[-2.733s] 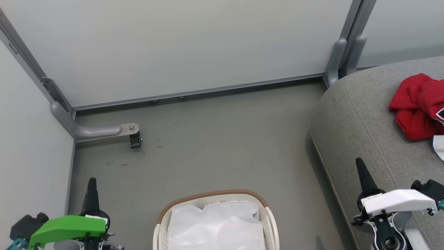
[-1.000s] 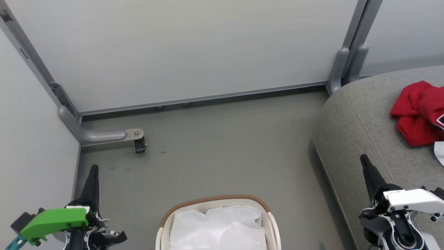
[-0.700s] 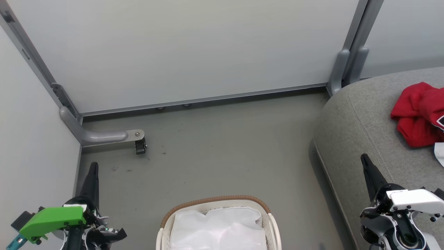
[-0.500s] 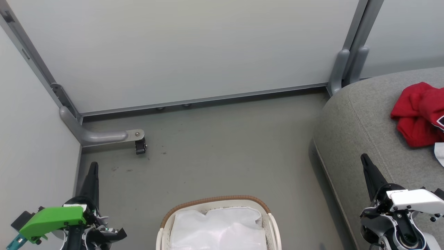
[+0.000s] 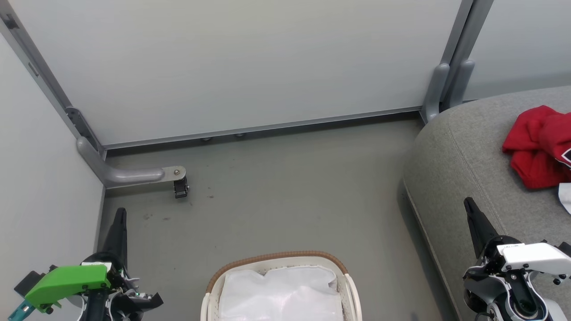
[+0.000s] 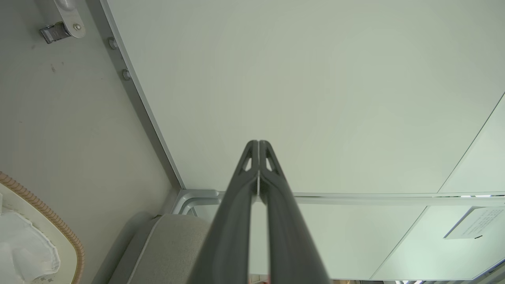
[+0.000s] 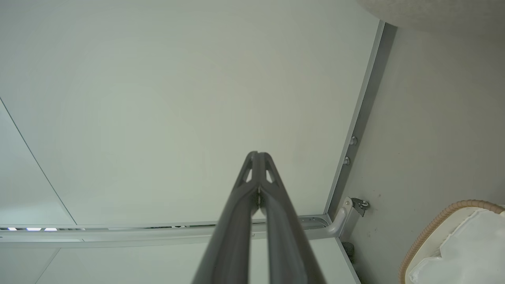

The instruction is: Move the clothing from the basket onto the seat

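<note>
Nothing among the things has shifted over the last second. Against the earliest frame the whole head view has slid a little, which is the camera's doing, and both wrists look slightly turned.

Nearest, the left jaws and right jaws point up at the lower corners of the head view. Both wrist views show them pressed together with nothing between.

Between them sits the basket (image 5: 276,256), cut off by the bottom edge. What shows inside is a white sheet (image 5: 281,290), with no red on top.

Beyond lies bare floor (image 5: 290,187). To the right the clothing (image 5: 535,142) is heaped on the seat (image 5: 455,169), running out of frame.

My judgement is that the job is not yet done, though I cannot tell whether a garment hides under the sheet.

- The main risk is a reach into the basket that pinches the sheet instead of clothing.
- The sheet could drag on the light basket and tip it.
- A fingertip driven too deep could snag in the perforated wall.
- The right arm hangs over the seat's front edge, so a careless swing toward the basket could scrape the upholstery.

Farthest stand a castor (image 5: 180,188) and the wall panel (image 5: 245,67).
</note>
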Tool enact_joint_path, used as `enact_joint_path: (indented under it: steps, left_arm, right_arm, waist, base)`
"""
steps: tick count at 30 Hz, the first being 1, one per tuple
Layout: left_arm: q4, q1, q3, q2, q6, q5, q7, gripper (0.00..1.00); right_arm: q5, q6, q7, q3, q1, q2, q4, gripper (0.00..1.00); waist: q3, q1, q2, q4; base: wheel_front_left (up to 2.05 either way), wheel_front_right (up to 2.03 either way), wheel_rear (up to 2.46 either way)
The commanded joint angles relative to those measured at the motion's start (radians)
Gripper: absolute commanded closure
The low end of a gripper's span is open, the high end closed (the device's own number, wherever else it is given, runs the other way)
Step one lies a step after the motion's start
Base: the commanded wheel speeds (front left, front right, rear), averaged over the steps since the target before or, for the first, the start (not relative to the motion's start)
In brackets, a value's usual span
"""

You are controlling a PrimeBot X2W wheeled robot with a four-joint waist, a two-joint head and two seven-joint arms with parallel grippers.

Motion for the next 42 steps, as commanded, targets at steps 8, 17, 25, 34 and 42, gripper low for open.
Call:
enact_joint_path:
  steps: [8, 17, 25, 34, 42]
  left_arm:
    - [-0.002, -0.012, 0.002, 0.007, -0.005, -0.003, 0.004, 1.00]
    - [-0.002, -0.012, 0.002, 0.007, -0.005, -0.003, 0.004, 1.00]
    - [-0.002, -0.012, 0.002, 0.007, -0.005, -0.003, 0.004, 1.00]
    - [-0.002, -0.012, 0.002, 0.007, -0.005, -0.003, 0.004, 1.00]
    - [-0.002, -0.012, 0.002, 0.007, -0.005, -0.003, 0.004, 1.00]
  right_arm:
    - [0.003, 0.000, 0.003, -0.002, 0.009, -0.004, -0.004, 1.00]
    - [0.003, 0.000, 0.003, -0.002, 0.009, -0.004, -0.004, 1.00]
    - [0.003, 0.000, 0.003, -0.002, 0.009, -0.004, -0.004, 1.00]
    - [0.003, 0.000, 0.003, -0.001, 0.009, -0.004, -0.004, 1.00]
    - [0.003, 0.000, 0.003, -0.001, 0.009, -0.004, -0.004, 1.00]
  waist:
    - [0.000, 0.0000, 0.0000, 0.000]
    - [0.000, 0.0000, 0.0000, 0.000]
    - [0.000, 0.0000, 0.0000, 0.000]
    - [0.000, 0.0000, 0.0000, 0.000]
    - [0.000, 0.0000, 0.0000, 0.000]
  base:
    - [0.00, 0.00, 0.00]
    - [0.00, 0.00, 0.00]
    - [0.00, 0.00, 0.00]
    - [0.00, 0.00, 0.00]
    - [0.00, 0.00, 0.00]
